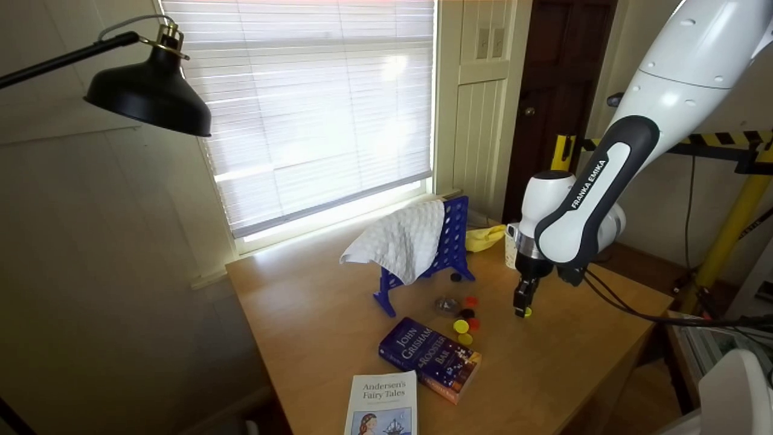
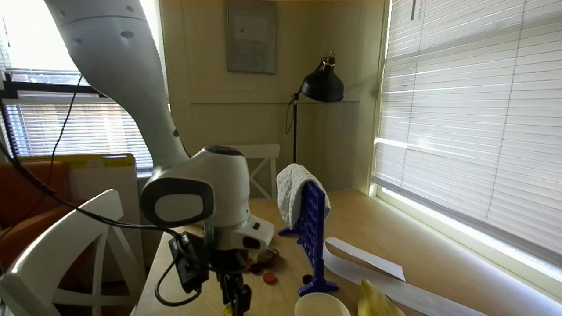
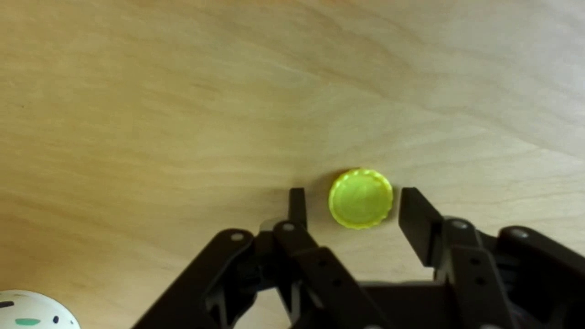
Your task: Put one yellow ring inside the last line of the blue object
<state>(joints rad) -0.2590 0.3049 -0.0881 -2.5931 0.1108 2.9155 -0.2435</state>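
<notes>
Gripper (image 3: pixel 351 201), jaws parted w/ nothing held, straddles the ring (image 3: pixel 361 199), which lies flat on the table (image 3: pixel 183 114), prob. so closing pinches its edge; tip height's hard to judge. Rack (image 2: pixel 315 228) stands well apart, kept upright by its feet, cloth (image 1: pixel 401 238) covering part.

Open worktop (image 1: pixel 496 285) lies between the gripper (image 3: pixel 353 201) and the rack (image 1: pixel 463 238), whose top a cloth (image 1: pixel 403 238) mostly blocks.

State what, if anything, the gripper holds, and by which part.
Nothing: in the wrist view, the gripper stands open, with gaps either side of the yellow ring.
</notes>
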